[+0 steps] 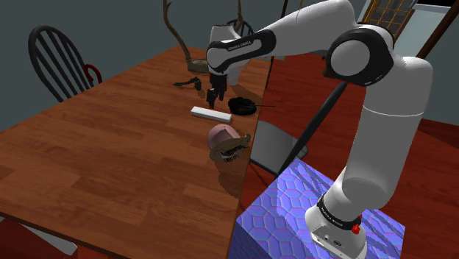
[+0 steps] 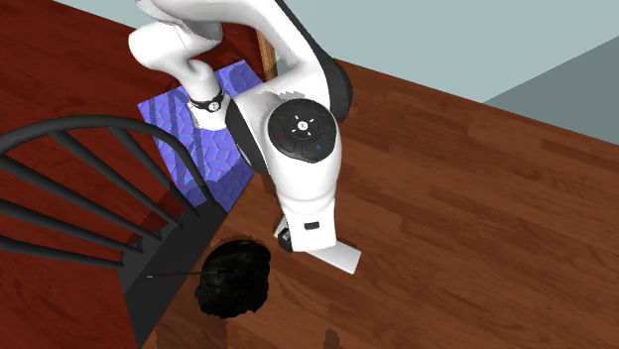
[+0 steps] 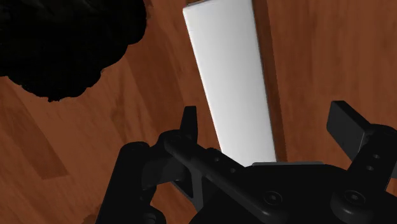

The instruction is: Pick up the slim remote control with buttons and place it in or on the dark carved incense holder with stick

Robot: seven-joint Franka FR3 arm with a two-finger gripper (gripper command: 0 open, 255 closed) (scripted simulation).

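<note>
You have the reddish wooden tabletop (image 1: pixel 110 147) spreading beneath the pincer (image 1: pixel 214 95). The white arm (image 1: pixel 294 33) holds the pincer low over it, fingers (image 3: pixel 189 127) spread apart and pinching nothing. The dark carved incense holder (image 1: pixel 241 105) sits on the wood just beside the pincer. The slim white remote (image 3: pixel 232 76) lies flat directly under the pincer, between the fingers and untouched by them, near the holder but apart.
</note>
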